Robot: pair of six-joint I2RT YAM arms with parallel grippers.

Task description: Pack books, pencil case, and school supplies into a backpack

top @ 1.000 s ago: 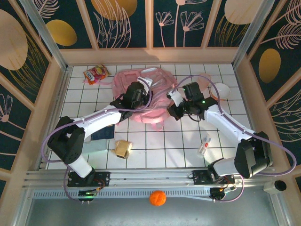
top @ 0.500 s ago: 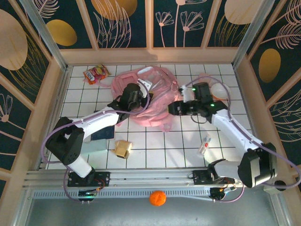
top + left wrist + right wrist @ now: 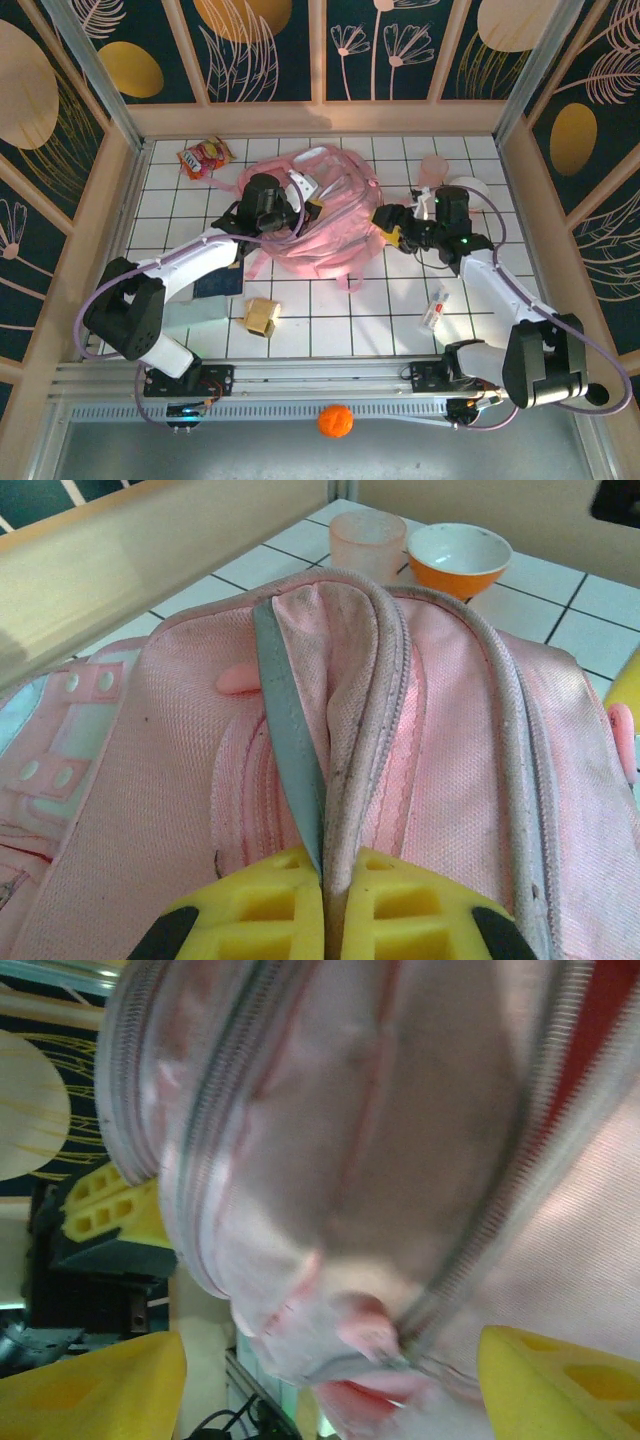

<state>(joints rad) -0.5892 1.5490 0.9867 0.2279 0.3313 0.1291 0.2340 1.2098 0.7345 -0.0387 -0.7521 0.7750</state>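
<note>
From above, the pink backpack [image 3: 335, 215] lies toward the far middle of the tiled tabletop [image 3: 330, 300]. The left arm stretches to it from the near left, and the left pincer [image 3: 305, 205] sits on top of the bag. The right pincer [image 3: 390, 227] hangs just beside the bag's right edge, its yellow pads apart with nothing between them. The dark navy book [image 3: 218, 284] lies at the near left, partly under the left arm. The mint pencil case [image 3: 195, 312] sits right against the book's near side. Just to their right is the tan box [image 3: 262, 315]. The white oblong item [image 3: 435, 308] lies well apart on the near right. A red-orange snack bag [image 3: 205, 157] sits at the far left. A pink cup [image 3: 433, 168] and a bowl [image 3: 470, 190] stand at the far right, by the right arm.

From the left wrist, the left pincer [image 3: 325, 885] has its pads together, clamped on a raised fold of the backpack [image 3: 150, 760] where a grey strip and a zip edge run up. The cup [image 3: 367, 542] and the bowl [image 3: 458, 555], orange outside and white within, stand beyond the bag.

From the right wrist the picture is blurred. The right pincer [image 3: 330, 1360] is spread wide, one yellow finger at each lower corner. Backpack [image 3: 400, 1140] fabric with zip lines bulges close ahead of it, and I see nothing gripped.
</note>
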